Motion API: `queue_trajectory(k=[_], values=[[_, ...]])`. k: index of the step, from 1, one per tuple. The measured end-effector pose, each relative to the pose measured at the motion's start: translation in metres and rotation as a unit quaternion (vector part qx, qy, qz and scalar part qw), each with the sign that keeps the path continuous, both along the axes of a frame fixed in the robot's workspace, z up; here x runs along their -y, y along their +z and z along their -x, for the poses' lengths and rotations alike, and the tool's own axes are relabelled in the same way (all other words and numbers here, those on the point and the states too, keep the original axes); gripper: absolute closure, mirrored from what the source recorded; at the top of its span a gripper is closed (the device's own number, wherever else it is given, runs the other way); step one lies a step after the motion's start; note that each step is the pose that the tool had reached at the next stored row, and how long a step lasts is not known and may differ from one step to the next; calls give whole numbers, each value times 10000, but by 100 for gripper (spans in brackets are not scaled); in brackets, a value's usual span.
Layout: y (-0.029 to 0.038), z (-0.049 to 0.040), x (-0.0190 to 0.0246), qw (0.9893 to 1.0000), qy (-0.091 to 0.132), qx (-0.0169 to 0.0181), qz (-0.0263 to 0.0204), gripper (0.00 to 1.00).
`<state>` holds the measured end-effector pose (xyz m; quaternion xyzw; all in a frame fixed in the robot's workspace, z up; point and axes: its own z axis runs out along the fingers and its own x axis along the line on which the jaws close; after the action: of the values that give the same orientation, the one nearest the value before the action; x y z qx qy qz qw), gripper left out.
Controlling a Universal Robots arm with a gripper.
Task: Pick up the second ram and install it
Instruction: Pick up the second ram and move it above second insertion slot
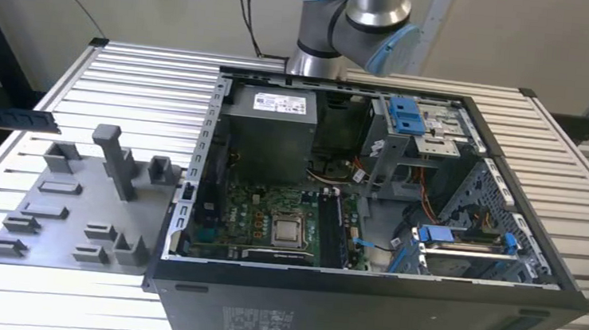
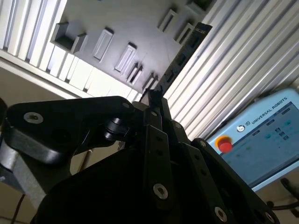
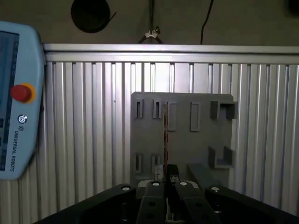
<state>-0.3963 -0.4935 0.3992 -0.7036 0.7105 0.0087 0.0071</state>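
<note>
The gripper point(image 3: 166, 171) is clamped on the slim, blue-green, black-chipped second ram point(image 2: 186, 49). The ram hangs at the exterior view's left edge, just beside the grey plastic slotted tray point(image 1: 58, 239).

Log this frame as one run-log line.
gripper: shut on second ram | ram: held in air, apart from grey holder tray | PC case: open | install: not yet done

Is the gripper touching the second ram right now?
Touching. In the second wrist view the second ram runs straight out from between the shut fingertips of the gripper; the first wrist view shows its thin edge pinched there too.
</note>
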Motion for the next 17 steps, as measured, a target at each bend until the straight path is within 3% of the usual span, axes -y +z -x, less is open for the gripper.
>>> queue_trajectory(k=[10, 17], values=[[152, 0, 0, 10000, 0, 0, 0, 86], [155, 0, 0, 10000, 0, 3, 0, 86]])
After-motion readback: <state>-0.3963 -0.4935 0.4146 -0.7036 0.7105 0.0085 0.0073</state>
